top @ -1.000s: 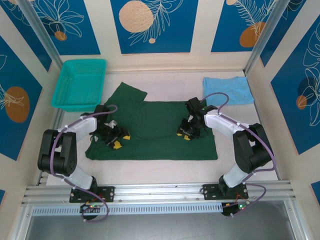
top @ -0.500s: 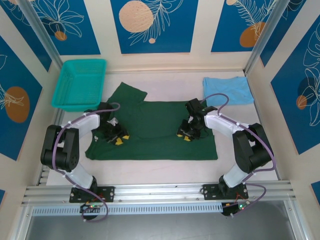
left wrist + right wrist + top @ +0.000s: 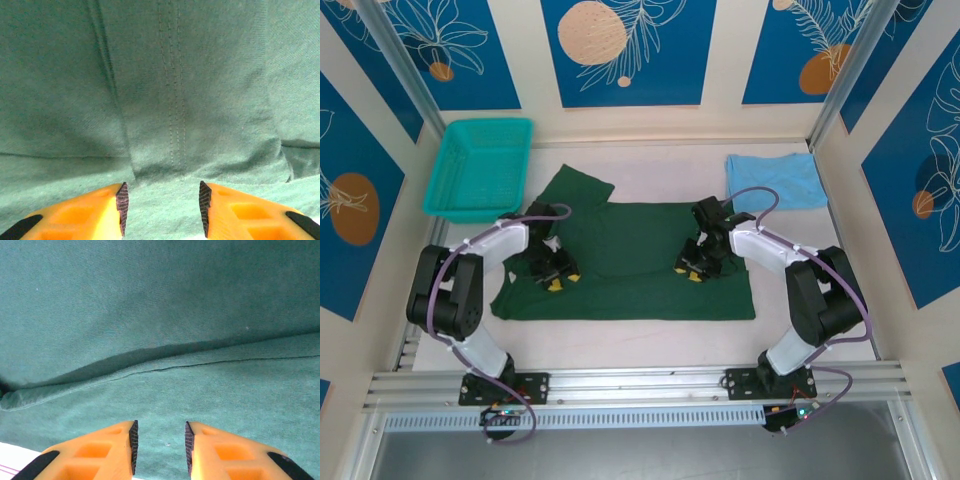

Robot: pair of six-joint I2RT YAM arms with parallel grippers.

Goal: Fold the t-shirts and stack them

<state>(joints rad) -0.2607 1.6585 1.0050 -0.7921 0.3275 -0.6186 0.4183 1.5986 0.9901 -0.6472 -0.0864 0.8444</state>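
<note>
1. Aluminium rail, 6 o'clock edge: carries both arm bases, at 7 and 5 o'clock.
2. Table surface: pale and matte, with a bare strip between the rail and the cloth.
3. Dark green t-shirt, table centre: spread flat as a wide rectangle, with one sleeve reaching toward 11 o'clock.
4. Left gripper, 9 o'clock end of the green shirt: orange fingers stand apart just above the cloth, pinching nothing. A double-stitched seam runs away from the gap toward 12 o'clock.
5. Right gripper, toward 3 o'clock on the same shirt: jaws parted, nothing between them. A shallow fold crosses the cloth ahead.
6. Light blue t-shirt, 1 o'clock corner: a small folded rectangle, well apart from the green one.
7. Teal mesh basket, 11 o'clock corner: upright on the table.
8. Enclosure: cream walls with blue wall panels bearing white leaf outlines and orange discs. Slanted aluminium posts stand at the far corners.
</note>
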